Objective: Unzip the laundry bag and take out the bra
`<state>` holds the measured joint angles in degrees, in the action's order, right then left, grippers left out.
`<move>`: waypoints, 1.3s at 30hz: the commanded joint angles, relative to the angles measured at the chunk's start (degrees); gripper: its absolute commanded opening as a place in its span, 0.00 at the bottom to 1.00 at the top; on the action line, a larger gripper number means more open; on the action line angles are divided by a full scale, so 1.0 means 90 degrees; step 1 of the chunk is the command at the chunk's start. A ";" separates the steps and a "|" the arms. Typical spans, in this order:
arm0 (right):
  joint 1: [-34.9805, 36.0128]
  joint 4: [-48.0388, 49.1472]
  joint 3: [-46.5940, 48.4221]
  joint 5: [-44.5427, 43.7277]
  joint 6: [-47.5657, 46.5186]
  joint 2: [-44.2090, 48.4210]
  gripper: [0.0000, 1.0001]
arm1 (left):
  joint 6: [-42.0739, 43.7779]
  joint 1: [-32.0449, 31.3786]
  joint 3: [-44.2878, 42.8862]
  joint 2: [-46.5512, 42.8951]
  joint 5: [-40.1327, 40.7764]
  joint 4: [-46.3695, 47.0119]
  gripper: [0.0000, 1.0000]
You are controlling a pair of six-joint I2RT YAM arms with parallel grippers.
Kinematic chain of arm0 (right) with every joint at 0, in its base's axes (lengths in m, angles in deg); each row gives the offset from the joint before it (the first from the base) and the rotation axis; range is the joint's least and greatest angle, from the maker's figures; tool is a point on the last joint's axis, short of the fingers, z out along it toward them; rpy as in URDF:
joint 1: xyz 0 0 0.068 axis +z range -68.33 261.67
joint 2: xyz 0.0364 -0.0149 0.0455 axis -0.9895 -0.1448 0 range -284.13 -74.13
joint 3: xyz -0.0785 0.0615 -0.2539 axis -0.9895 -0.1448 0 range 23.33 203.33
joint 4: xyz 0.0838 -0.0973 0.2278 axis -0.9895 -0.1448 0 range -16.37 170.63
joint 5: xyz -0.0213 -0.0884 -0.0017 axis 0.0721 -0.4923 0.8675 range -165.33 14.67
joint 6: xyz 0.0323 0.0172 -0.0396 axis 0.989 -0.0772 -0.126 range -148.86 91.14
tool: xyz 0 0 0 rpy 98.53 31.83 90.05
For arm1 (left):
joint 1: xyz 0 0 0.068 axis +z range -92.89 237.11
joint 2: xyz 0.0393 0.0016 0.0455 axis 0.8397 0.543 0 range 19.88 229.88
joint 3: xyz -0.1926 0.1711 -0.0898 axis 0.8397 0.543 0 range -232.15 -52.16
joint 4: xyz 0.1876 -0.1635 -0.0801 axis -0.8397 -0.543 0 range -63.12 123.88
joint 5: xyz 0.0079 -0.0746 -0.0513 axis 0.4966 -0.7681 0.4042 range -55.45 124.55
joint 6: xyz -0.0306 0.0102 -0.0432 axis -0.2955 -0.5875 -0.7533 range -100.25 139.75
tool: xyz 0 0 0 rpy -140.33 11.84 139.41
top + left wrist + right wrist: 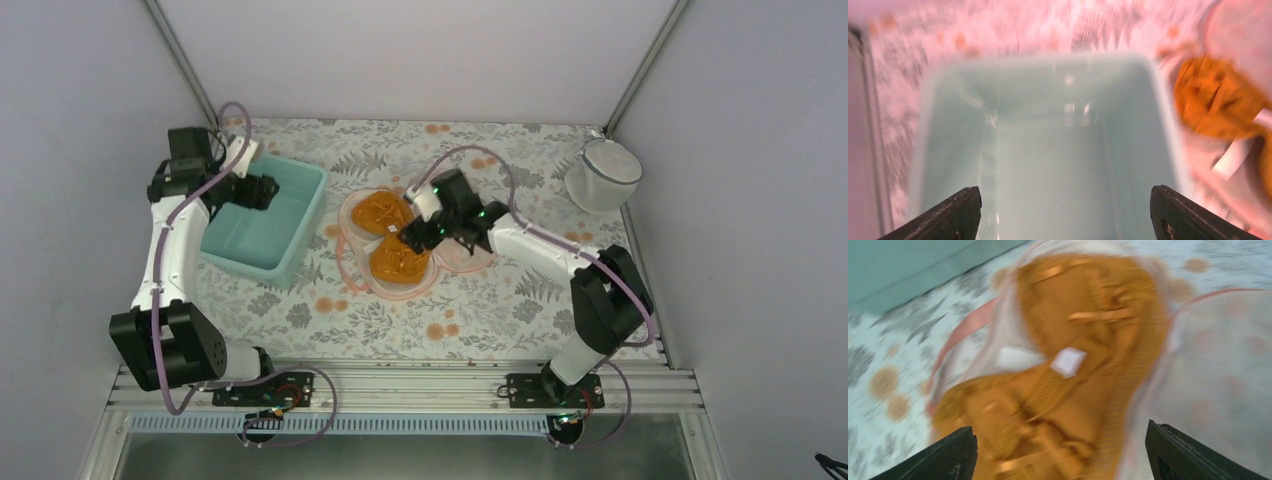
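Right pincer (1059,429) hangs wide apart above the bra (1098,365), which lies exposed in the unzipped laundry bag (1218,370) on the table (480,310). Soft, light, floppy fabric, I judge: pinch a strap or cup edge. Left pincer (1065,200) gapes over the teal tub (1048,65).

Pale grey walls (400,50) surround a white tablecloth (480,310) printed with grey leaves and orange flowers. Slim silver metal posts (185,60) rise at the rear corners; a ribbed aluminium rail (400,385) runs along the near edge under soft, even light.
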<state>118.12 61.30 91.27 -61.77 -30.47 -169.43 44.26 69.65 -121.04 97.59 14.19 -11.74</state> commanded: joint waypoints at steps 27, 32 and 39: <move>0.2425 0.1724 -0.1651 -0.3202 -0.2357 -0.0546 0.73 | -0.4488 -0.3182 -0.1085 0.2995 0.0351 0.1124 0.89; 0.2425 0.1463 -0.1448 -0.3228 -0.2200 -0.0454 0.37 | -0.4159 -0.3190 -0.1266 0.2993 -0.0117 0.1299 0.89; 0.2384 0.1349 -0.1705 -0.3060 -0.2110 0.0340 0.04 | -0.1682 -0.2885 -0.1801 0.2463 -0.1380 0.1481 0.92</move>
<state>139.39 73.63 76.74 -89.40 -50.34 -172.17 13.29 41.61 -133.26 124.37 11.04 -1.21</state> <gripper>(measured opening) 0.073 0.916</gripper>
